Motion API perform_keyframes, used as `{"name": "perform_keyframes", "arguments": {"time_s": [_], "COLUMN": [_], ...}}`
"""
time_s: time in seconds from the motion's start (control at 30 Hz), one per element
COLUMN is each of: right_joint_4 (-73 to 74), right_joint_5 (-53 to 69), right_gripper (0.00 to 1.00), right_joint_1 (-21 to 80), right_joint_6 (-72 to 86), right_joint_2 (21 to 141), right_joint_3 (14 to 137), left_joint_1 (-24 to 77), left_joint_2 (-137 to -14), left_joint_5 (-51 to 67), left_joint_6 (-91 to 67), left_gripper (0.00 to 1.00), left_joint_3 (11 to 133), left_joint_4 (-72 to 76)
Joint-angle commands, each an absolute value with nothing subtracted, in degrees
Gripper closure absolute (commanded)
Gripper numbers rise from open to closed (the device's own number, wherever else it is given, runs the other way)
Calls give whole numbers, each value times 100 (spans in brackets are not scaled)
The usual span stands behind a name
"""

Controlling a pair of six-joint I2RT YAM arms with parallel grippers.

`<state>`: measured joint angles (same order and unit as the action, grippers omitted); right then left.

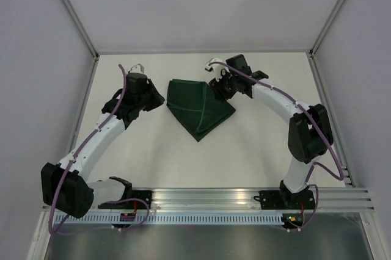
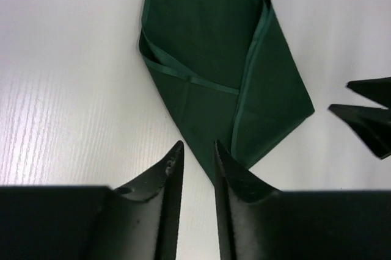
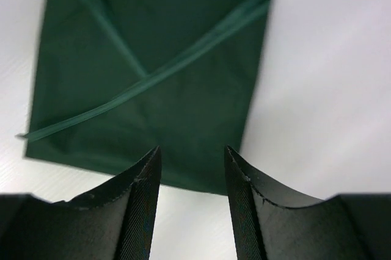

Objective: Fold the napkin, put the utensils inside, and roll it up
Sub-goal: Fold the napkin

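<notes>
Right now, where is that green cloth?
From above, the napkin lies folded on the table's far middle, between the left gripper and right gripper.

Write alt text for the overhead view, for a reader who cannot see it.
A folded dark green napkin lies on a white table, with a robot gripper on either side. The left gripper sits just off its left corner; the right gripper is at its upper right edge.

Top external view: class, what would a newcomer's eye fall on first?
A dark green cloth napkin, folded into a pointed shape, lies on the white table. Two white-and-black robot arms flank it, the left arm at its left corner, the right arm at its upper right edge, both with jaws slightly apart.
</notes>
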<state>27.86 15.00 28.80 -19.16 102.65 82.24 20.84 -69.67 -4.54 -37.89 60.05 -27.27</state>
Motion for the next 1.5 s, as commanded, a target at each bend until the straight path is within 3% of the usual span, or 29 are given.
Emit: {"name": "perform_keyframes", "arguments": {"time_s": [0.0,0.13,0.2,0.77,1.47], "right_joint_4": [2857,2944,2944,3023,3542], "right_joint_5": [1143,1283,1379,1441,2452], "right_gripper": [48,46,46,45,46], "right_joint_1": [2498,2268,2232,2145,1916], "right_joint_6": [-1679,-1600,-1582,-1556,-1406], "right_joint_2": [10757,11415,11592,12111,12226], "right_joint_3": [8639,9113,9210,9281,8931], "left_joint_1": [2048,2048,2048,2048,2048], "left_joint_2": [-7408,-8006,-8443,-10317,-10898], "left_joint_5": [-729,-870,-967,-976,-844], "left_joint_6": [-4394,-4544,-4605,-4755,-4606], "left_gripper": [72,92,98,98,98], "left_joint_3": [5793,5713,5739,6249,6899], "left_joint_4": [-2102,-1942,-1916,-1749,-1925]}}
